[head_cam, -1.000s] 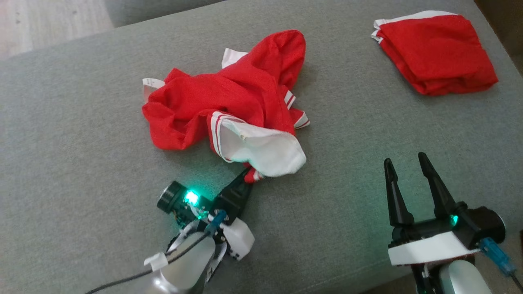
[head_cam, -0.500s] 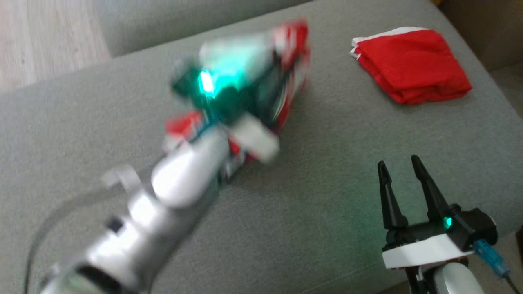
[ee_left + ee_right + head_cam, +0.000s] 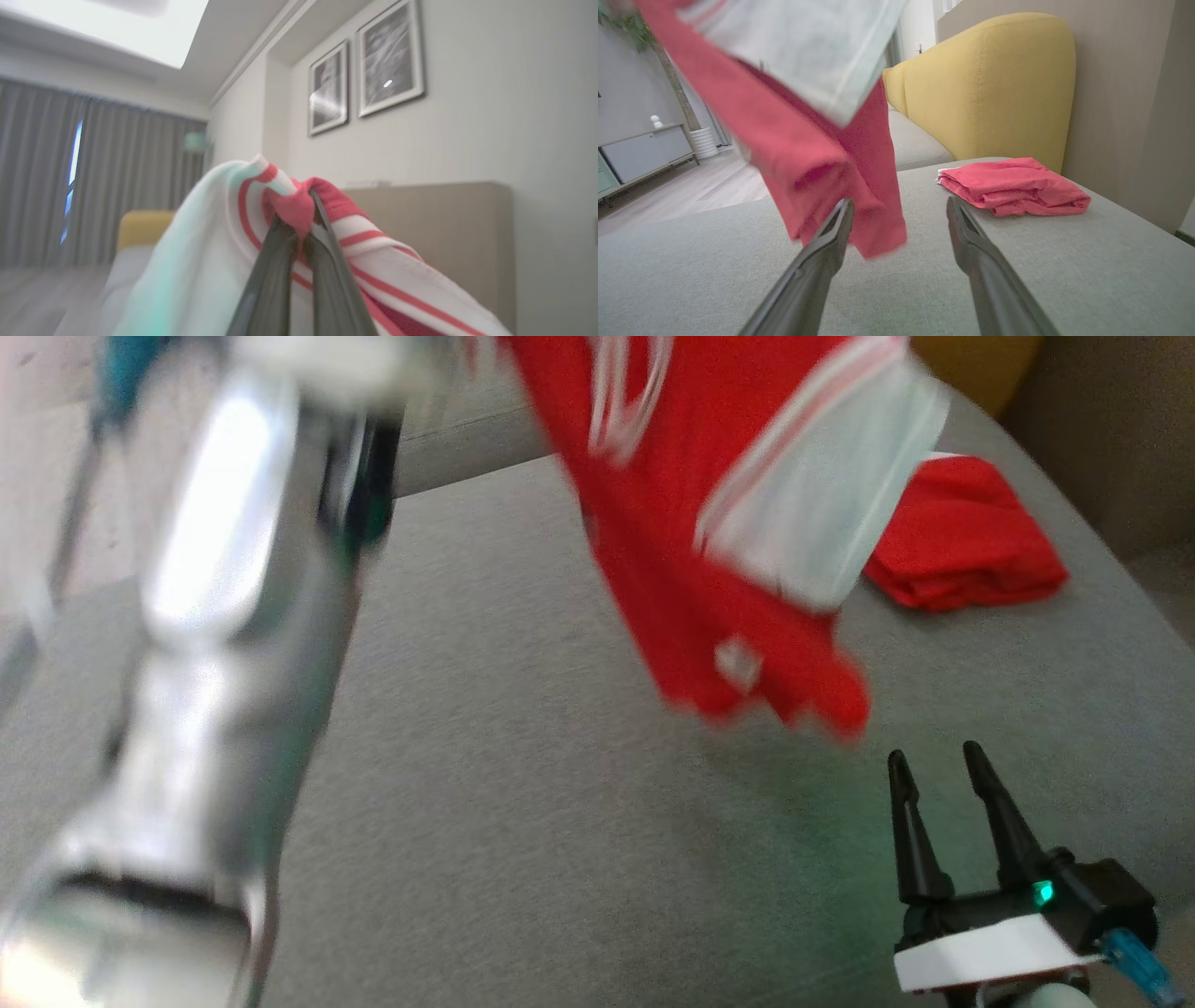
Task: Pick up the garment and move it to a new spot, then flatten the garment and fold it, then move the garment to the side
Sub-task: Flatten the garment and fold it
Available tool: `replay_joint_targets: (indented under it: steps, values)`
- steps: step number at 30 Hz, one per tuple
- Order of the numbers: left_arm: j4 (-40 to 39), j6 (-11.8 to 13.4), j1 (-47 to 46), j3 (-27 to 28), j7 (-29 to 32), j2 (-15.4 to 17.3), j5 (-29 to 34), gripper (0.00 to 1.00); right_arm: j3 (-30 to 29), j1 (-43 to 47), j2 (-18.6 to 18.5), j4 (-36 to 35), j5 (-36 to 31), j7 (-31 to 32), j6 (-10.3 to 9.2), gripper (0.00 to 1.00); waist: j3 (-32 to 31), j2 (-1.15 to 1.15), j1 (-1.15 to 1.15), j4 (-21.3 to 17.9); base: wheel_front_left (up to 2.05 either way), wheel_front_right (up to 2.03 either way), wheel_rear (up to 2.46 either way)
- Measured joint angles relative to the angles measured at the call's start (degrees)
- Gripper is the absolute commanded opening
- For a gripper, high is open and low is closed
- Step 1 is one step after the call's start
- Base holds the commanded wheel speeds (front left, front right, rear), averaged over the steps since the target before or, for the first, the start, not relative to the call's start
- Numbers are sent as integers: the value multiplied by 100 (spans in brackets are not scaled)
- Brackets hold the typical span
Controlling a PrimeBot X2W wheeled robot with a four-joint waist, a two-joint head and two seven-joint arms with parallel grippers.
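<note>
1. folded red cloth with white trim (image 3: pixel 966 546) lying on the grey woven sofa seat (image 3: pixel 523 803), near its far right corner.
2. yellow padded backrest (image 3: pixel 990 84) behind it.
3. two dark framed pictures (image 3: pixel 390 58) on the pale wall (image 3: pixel 490 121).

Our red garment (image 3: pixel 691 579), with its white panel and red-and-white striped trim, hangs crumpled in mid-air above the grey sofa cushion (image 3: pixel 523 784), motion-blurred in the head view. We hold it by a bunched striped edge, pinched tight between the fingers of our left gripper (image 3: pixel 299 217).
</note>
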Motion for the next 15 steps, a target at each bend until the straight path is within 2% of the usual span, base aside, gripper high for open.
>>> replay_joint_targets:
  steps: [1,2,6,9,15]
  values:
    - [89,51,448,71,2,76,-75,0,-16,1,3,-19,-1,0,0,100,7,0,0,71,0,0,0]
    - [89,51,448,71,2,76,-75,0,-16,1,3,-19,-1,0,0,100,7,0,0,71,0,0,0]
    - [346,349,2543,505,9,301,-474,0,-147,-6,7,-115,-2,0,0,100,99,0,1,354,0,0,0]
    - [187,526,3763,839,16,382,-509,0,-160,-12,9,-147,-22,0,0,100,231,0,1,530,0,0,0]
    - [-694,702,4596,1496,15,378,-149,0,-169,-27,11,-145,-52,0,0,100,415,0,1,851,0,0,0]
